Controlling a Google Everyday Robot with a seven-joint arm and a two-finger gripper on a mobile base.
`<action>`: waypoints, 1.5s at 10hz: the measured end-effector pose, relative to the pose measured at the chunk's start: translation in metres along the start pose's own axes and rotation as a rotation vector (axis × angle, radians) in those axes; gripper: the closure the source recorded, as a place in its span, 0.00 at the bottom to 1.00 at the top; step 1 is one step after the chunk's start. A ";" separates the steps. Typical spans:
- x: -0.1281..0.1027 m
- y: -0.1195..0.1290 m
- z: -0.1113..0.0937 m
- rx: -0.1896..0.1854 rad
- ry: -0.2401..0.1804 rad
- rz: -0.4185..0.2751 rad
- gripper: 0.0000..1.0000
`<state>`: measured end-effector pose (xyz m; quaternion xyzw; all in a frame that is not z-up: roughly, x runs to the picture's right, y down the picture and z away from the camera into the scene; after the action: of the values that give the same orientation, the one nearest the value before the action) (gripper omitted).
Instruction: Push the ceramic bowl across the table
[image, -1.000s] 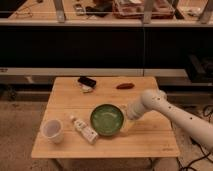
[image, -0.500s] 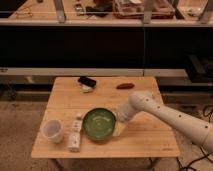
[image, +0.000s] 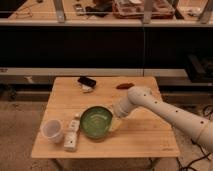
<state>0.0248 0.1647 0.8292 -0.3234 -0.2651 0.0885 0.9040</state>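
Note:
The green ceramic bowl (image: 96, 122) sits on the light wooden table (image: 145, 135), left of centre near the front. My gripper (image: 116, 118) is at the end of the white arm that reaches in from the right, and it presses against the bowl's right rim. The bowl's left side touches a small white bottle (image: 72, 134) lying on the table. The translucent white cup (image: 52, 131) stands at the front left, just beyond the bottle.
A black phone-like object (image: 87, 81) lies at the back of the table, and a reddish-brown item (image: 125, 86) lies at the back right. A long dark shelf unit (image: 100, 45) runs behind the table.
The gripper has moved left, pushing the bowl leftward across the table. The bowl has slid up against the white bottle, nudging it toward the cup.

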 end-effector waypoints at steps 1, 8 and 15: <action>-0.005 0.003 0.006 -0.009 0.004 -0.010 0.20; -0.020 -0.010 -0.021 0.012 -0.063 -0.012 0.20; 0.029 0.021 0.002 -0.020 0.024 -0.030 0.20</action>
<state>0.0485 0.1916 0.8298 -0.3293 -0.2600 0.0685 0.9051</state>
